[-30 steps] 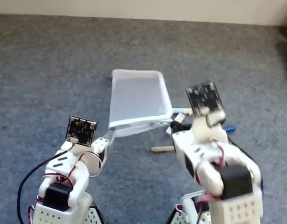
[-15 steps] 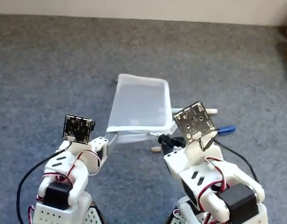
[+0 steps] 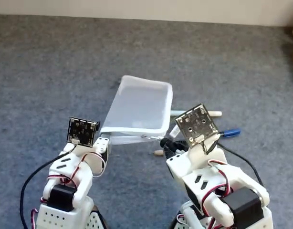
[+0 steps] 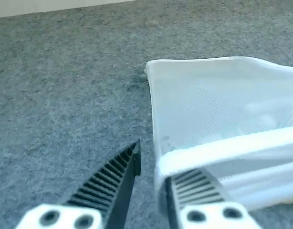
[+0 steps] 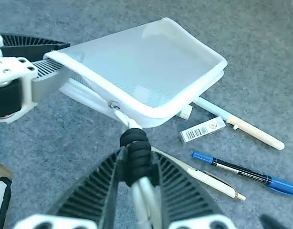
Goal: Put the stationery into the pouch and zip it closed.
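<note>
One end only is clamped: zipper pull (image 5: 135,143) in the right gripper (image 5: 137,157), left gripper (image 4: 151,167) spread, so the pouch (image 5: 141,62) may be dragged away.

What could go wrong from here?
1. The right gripper grips the zipper pull while the blue pen and white pen lie outside the pouch: it may get zipped empty.
2. The left gripper has its fingers apart at the pouch's corner, so a tug could drag the pouch.

grey carpet (image 3: 51,62) underfoot; pale wall strip (image 3: 146,9) along far edge.
</note>
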Controlling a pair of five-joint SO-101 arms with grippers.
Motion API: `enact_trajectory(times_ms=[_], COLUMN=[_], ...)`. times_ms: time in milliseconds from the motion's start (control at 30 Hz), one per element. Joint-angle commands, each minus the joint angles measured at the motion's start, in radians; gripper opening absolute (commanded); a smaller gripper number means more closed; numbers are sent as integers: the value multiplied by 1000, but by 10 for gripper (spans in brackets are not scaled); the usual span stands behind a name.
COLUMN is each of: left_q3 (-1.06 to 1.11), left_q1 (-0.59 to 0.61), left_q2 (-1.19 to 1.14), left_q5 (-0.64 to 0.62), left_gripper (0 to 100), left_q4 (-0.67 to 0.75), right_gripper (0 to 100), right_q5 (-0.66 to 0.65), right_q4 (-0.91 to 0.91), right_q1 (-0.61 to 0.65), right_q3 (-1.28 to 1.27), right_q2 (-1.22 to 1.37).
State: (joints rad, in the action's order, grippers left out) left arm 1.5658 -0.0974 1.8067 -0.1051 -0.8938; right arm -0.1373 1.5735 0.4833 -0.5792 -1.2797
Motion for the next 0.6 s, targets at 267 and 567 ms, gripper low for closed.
enact_trajectory(times_ms=[267, 567], left_q3=[-157, -272], left_q1=[12, 12], left_q2=[7, 5], left_q5=[78, 89], left_gripper=[13, 13], left_q4=[-158, -285], right_gripper=[132, 135], right_q5=[-11, -6], right_q4=[2, -10], right_q1=[2, -45], right_q3=[68, 67], right_q2=[-10, -7])
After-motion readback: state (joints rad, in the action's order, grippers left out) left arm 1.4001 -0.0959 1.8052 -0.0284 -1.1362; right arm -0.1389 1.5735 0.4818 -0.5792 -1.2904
